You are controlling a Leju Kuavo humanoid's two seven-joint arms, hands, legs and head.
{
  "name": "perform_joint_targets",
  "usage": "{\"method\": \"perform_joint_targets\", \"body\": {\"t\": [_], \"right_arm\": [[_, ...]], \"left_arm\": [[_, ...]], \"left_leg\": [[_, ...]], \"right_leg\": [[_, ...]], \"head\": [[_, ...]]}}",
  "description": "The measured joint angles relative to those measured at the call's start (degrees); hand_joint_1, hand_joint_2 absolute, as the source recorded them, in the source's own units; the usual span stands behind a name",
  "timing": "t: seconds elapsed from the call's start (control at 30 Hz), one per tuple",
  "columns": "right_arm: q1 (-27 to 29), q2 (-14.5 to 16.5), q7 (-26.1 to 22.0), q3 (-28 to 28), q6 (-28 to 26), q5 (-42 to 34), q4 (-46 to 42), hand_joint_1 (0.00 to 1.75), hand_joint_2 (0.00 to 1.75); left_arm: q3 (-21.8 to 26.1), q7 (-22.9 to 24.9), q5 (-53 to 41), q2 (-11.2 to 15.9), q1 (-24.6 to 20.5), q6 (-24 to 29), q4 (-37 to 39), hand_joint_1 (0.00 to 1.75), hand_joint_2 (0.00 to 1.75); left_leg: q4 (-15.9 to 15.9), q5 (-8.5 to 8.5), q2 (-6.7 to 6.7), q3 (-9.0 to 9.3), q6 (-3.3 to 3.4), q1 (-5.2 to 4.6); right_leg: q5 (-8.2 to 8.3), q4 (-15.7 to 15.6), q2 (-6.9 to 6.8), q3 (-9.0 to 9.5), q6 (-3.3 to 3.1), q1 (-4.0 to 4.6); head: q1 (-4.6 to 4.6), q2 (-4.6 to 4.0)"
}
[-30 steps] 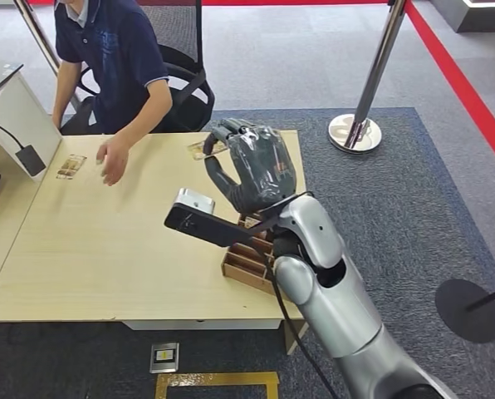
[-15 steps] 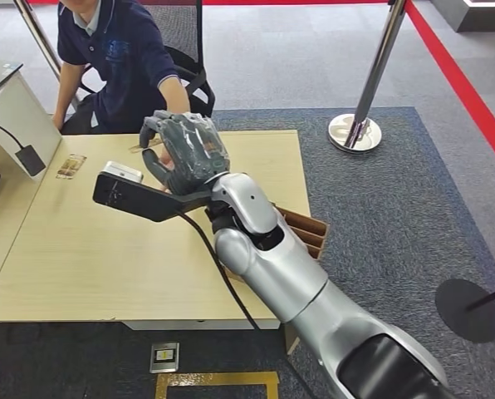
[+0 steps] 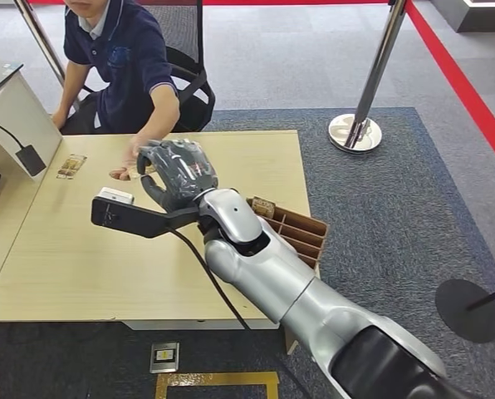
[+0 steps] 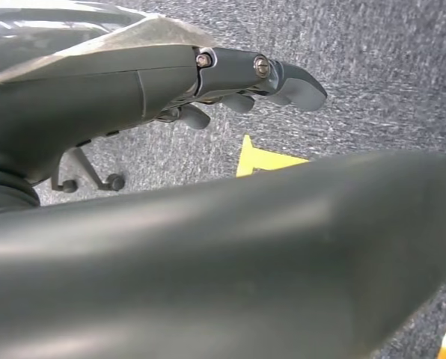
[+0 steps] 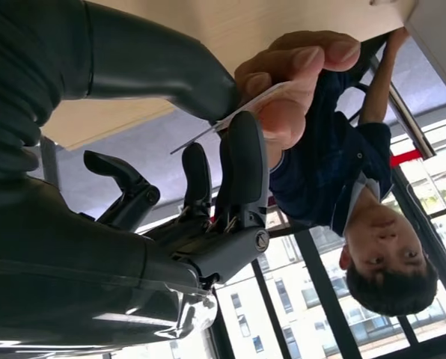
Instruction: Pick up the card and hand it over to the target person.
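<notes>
Right hand [image 3: 181, 170] is extended over the far part of the wooden table [image 3: 75, 258], in front of the seated person [image 3: 120, 66] in a dark blue polo shirt. In the right wrist view the card [image 5: 232, 120] appears edge-on as a thin pale strip, pinched between the robot's thick thumb and a dark finger [image 5: 246, 168]. The person's hand [image 5: 291, 93] has its fingers closed on the same card from the other side, so both hold it at once. In the head view the person's hand [image 3: 127, 164] sits just beyond the robot's fingers, low over the tabletop; the card itself is mostly hidden there behind the robot hand.

Left hand [image 4: 249, 78]: the left wrist view shows dark fingers extended and only slightly bent over grey carpet, nothing visible in them. A yellow floor marking [image 4: 263, 158] lies below.

Other items:
- 1 second card [image 3: 71, 166] lies flat on the table near the far left corner, well apart from the handover.
- A brown compartmented card box [image 3: 298, 233] stands at the table's right edge, beside the robot's silver forearm.
- A black wrist camera bracket [image 3: 129, 216] projects from the right wrist over the table.
- A chrome stanchion post [image 3: 370, 91] stands on the carpet beyond the table.
</notes>
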Motion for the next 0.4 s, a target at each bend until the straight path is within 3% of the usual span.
{"method": "perform_joint_targets", "body": {"t": [0.17, 0.2, 0.3, 0.33, 0.4], "right_arm": [[0.72, 0.00, -0.28, 0.19, 0.13, -0.65, 0.90, 1.75, 1.75], [0.89, 0.00, -0.63, -0.09, 0.58, -1.66, 0.88, 1.47, 1.75], [1.82, 0.00, -3.43, -3.50, 0.93, -7.30, -0.01, 0.16, 1.75], [2.23, -0.09, -4.98, -5.44, 0.50, -9.17, -0.67, 0.00, 1.75], [3.46, -0.78, -7.59, -8.89, -0.17, -11.39, -3.05, 0.00, 1.75]], "left_arm": [[0.06, 0.19, 0.04, 0.16, 0.15, 0.05, -0.01, 0.00, 0.00], [0.10, 0.29, 0.06, 0.25, 0.20, 0.10, -0.01, 0.00, 0.00], [0.44, 0.48, 0.41, 0.55, 0.21, 0.29, -0.07, 0.00, 0.00], [0.62, 0.58, 0.60, 0.61, 0.20, 0.38, -0.10, 0.00, 0.00], [0.92, 0.72, 0.92, 0.64, 0.21, 0.49, -0.15, 0.00, 0.00]], "left_leg": [[0.03, -0.02, 0.03, -0.02, -0.01, 0.00], [0.04, -0.02, 0.03, -0.04, -0.01, 0.00], [0.05, -0.02, 0.04, -0.05, -0.01, 0.01], [0.06, -0.03, 0.04, -0.05, -0.01, 0.01], [0.06, -0.03, 0.02, -0.06, -0.02, 0.01]], "right_leg": [[-0.01, 0.03, 0.01, -0.03, 0.00, 0.00], [-0.01, 0.04, 0.02, -0.05, 0.00, 0.00], [-0.01, 0.04, 0.03, -0.06, 0.00, 0.01], [-0.02, 0.05, 0.01, -0.05, 0.00, 0.01], [-0.03, 0.06, -0.01, -0.06, 0.00, 0.01]], "head": [[0.00, 0.00], [0.00, 0.00], [0.00, 0.00], [0.00, 0.00], [0.00, 0.00]]}}
